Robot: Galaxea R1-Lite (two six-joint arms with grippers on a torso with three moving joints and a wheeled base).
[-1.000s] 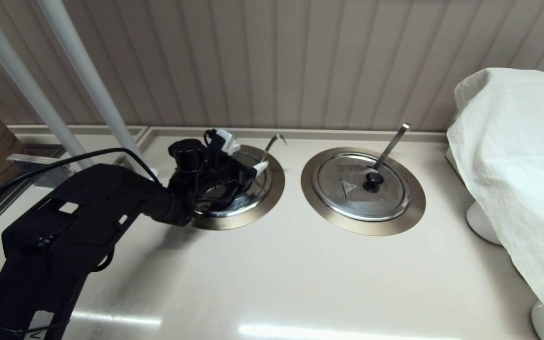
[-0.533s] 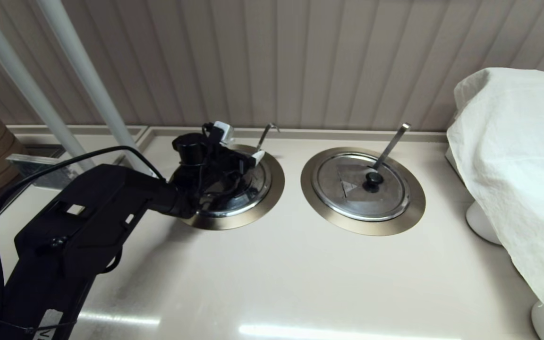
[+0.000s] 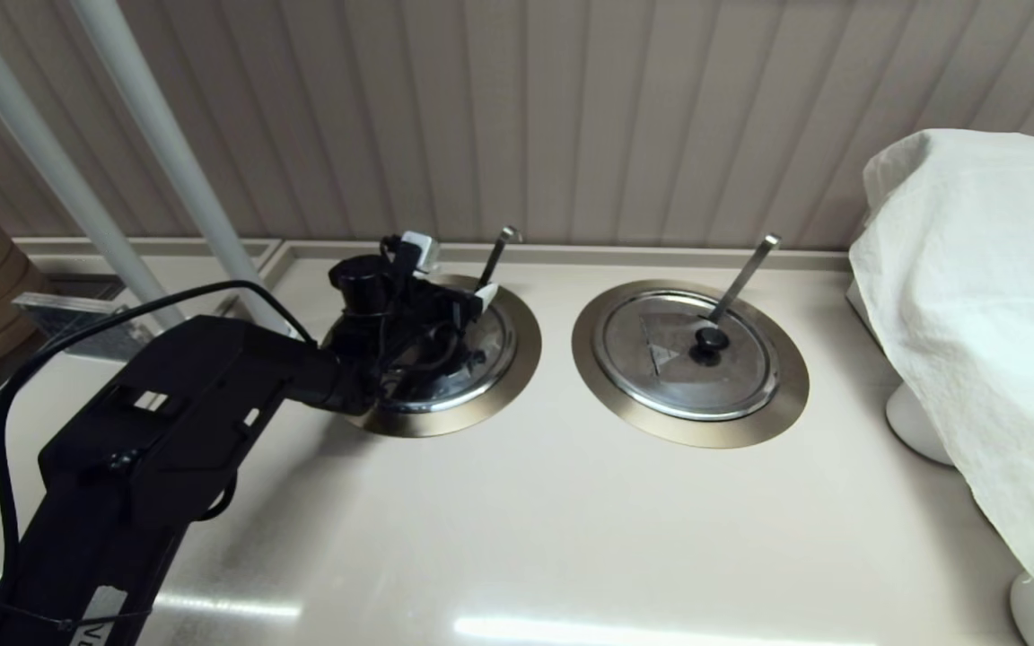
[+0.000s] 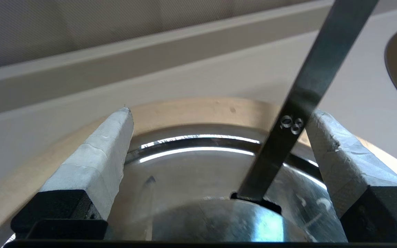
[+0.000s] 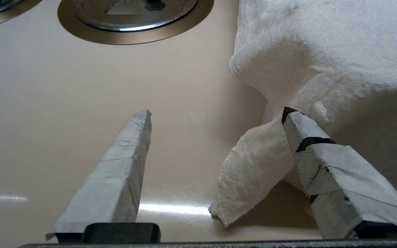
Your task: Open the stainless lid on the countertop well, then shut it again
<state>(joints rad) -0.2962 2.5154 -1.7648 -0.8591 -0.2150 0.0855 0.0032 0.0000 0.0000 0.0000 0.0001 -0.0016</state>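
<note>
Jaws of the left gripper spread wide over the stainless lid, holding nothing; one taped finger on each side of the far rim, the ladle rod crossing just in front of one of them. Jaws of the right gripper likewise parted and empty, hovering low above the bench beside a white cloth, one fingertip against a hanging fold of it.

Draped over a bulky shape at the bench's right edge in the head view: white cloth. Reaching in from the lower left: black left arm, its gripper sitting over the countertop well, the left one of two rings sunk in the bench. Lying down in that well, mostly hidden under the gripper: stainless lid, closed as far as can be seen. Rising from a notch in the lid and leaning toward the back wall: thin ladle rod. To the right, apart: twin well with its own closed lid, black knob and flat ladle handle.
</note>
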